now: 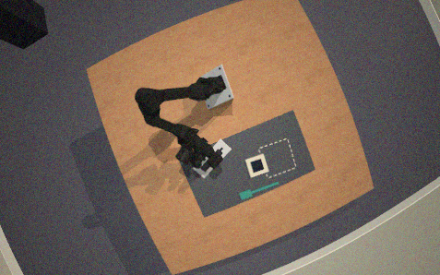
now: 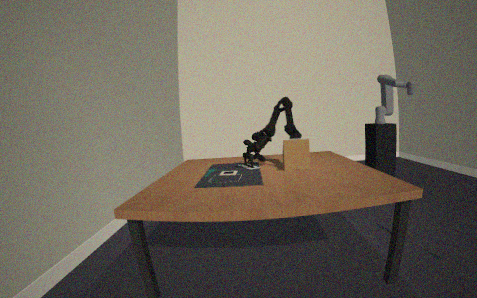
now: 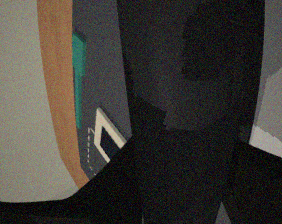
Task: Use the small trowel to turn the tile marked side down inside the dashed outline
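Fingers of my gripper [image 1: 209, 167] [image 2: 249, 163] [image 3: 186, 145] are standing partly closed about a dark handle [image 3: 192, 65], apparently the trowel's; I cannot tell whether they are gripping. The tile [image 1: 250, 168] [image 2: 223, 173] [image 3: 99, 129] is lying well apart, across the mat [image 1: 220, 198] [image 2: 206, 182] [image 3: 103, 80], toward the dashed outline [image 1: 294, 157] [image 2: 241, 177] [image 3: 88, 145].

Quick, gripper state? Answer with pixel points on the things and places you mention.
Gripper [image 1: 209, 167] [image 2: 249, 164] [image 3: 170, 136]: fingers partway closed, around or beside a dark upright handle [image 3: 192, 60]; can't tell if it's gripped.
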`<state>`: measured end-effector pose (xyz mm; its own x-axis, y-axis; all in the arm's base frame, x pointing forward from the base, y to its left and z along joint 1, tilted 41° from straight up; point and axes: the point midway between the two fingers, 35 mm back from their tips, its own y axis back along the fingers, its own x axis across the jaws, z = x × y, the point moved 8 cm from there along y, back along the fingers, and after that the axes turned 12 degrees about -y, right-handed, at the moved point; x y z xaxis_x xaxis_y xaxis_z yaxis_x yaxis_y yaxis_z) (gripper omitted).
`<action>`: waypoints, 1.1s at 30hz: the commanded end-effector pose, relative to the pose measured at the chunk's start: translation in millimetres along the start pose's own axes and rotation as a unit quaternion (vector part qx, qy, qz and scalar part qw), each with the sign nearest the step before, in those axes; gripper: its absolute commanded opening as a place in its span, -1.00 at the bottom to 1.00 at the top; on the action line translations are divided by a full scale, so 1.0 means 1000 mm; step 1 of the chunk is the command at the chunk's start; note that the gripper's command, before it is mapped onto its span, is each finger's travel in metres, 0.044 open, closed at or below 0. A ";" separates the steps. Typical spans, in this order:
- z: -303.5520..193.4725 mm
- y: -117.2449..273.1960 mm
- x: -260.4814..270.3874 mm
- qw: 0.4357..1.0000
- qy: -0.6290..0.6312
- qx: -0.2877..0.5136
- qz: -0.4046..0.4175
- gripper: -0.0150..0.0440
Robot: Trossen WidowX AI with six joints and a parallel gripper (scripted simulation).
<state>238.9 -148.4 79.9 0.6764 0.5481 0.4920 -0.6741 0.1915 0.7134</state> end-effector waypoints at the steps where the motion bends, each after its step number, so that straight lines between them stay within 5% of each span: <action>1: 0.000 -0.001 0.000 1.000 -0.001 0.000 0.000 -0.23; 13: 0.000 0.000 0.001 1.000 -0.001 0.000 0.000 -0.49; 33: -0.009 0.038 0.046 1.000 -0.001 -0.001 0.001 -0.49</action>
<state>240.3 -112.2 120.2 0.6817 0.5442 0.4890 -0.6686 0.1920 0.7185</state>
